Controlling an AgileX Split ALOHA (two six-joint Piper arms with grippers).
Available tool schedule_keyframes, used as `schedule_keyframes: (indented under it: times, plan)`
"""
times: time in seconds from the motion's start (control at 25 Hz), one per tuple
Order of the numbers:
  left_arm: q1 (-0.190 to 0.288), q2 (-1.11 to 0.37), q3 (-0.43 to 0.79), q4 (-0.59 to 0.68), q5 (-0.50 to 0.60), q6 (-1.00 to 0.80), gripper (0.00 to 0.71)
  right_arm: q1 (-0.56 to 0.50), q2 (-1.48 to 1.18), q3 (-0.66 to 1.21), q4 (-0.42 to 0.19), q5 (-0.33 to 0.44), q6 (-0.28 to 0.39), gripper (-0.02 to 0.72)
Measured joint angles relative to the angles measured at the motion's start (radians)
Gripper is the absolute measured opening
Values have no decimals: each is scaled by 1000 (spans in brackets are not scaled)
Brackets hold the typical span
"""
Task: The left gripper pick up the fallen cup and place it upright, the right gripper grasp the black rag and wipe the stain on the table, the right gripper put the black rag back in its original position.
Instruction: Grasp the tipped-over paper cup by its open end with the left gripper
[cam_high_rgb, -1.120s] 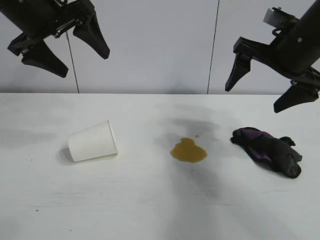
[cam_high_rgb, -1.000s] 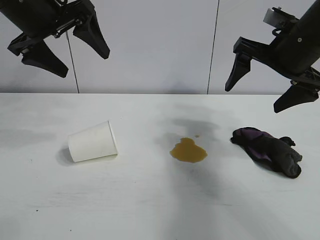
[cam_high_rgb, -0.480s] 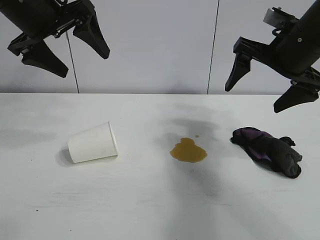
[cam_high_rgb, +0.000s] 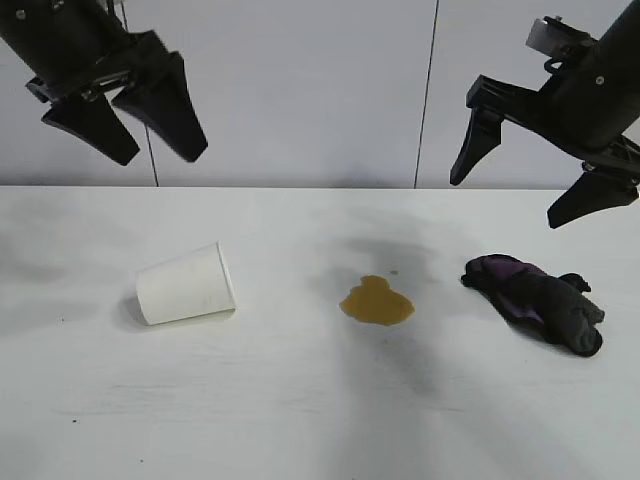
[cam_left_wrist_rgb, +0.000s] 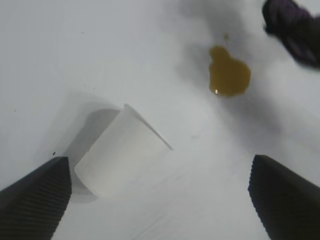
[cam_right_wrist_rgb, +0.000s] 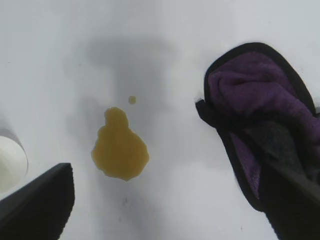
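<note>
On the white bench (cam_high_rgb: 300, 420), the cup (cam_high_rgb: 186, 284) lies on its side at the left, with its rim toward the middle. Near the middle is the stain (cam_high_rgb: 376, 302), a yellowish-brown blotch with a tiny droplet (cam_high_rgb: 394, 272) just behind it. To the right, apart from the stain, the black rag (cam_high_rgb: 535, 300) lies in a loose lump with purple patches. Farther back and high above the bench, the left gripper (cam_high_rgb: 128, 118) hangs over the cup's side, its fingers apart and holding nothing. The right gripper (cam_high_rgb: 520, 180) hangs above the rag, its fingers also wide apart and empty.
</note>
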Motion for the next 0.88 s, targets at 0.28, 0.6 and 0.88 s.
schedule_keyframes:
  times: [0.28,0.6,0.88]
  plan:
    - [-115,3,0,182,-74,104,694,0,0,0,0,12,-3,694]
    - [-129,103,-1,193,-126,86,694,0,0,0,0,15,-17,694]
    - [-129,160,-1,193,-191,83,694,0,0,0,0,29,-23,694]
